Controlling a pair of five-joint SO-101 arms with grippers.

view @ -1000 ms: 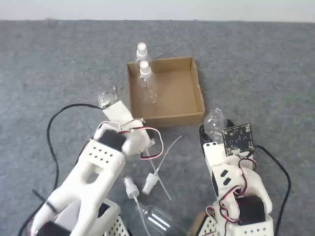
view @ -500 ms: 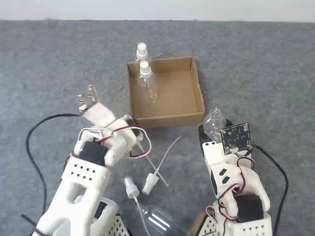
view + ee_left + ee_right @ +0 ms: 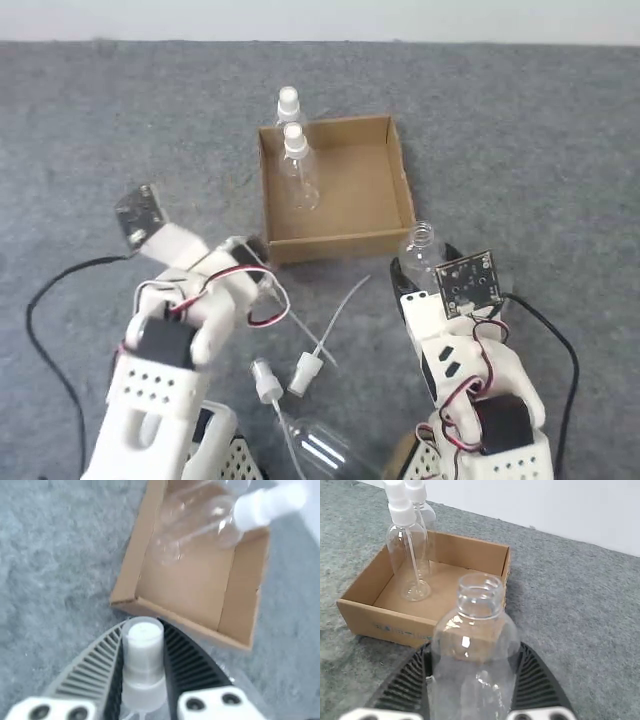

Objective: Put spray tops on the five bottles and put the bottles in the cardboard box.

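Cardboard marks our landmark: the box [image 3: 340,243] sits on the grey table [image 3: 520,150], and every place below is given from it.

We judge the task under way, with most of it left. One capped bottle [image 3: 299,170] stands inside the box by its left wall, so that one looks finished. A second capped bottle [image 3: 288,103] stands at the box's far left corner. We cannot tell whether it is inside or just behind the far wall.

The right end effector [image 3: 420,275] clamps an open bottle [image 3: 475,630] upright just beyond the box's front right corner. Its neck is bare. The left end effector [image 3: 143,627] pinches a spray top [image 3: 143,665] near the box's front left corner. By our reading, the step in hand is joining that top to the open bottle, and the two are well apart for now.

Nearer us than the box, two loose tops [image 3: 307,372] [image 3: 265,380] lie on the table with their tubes. A lying bottle [image 3: 325,450] rests nearer us than them, uncapped as far as we can see. We count four bottles.

As for writing, a faint mark [image 3: 395,627] shows on the box's front wall, too small to read. The bottles are clear and carry no labels that we can see.
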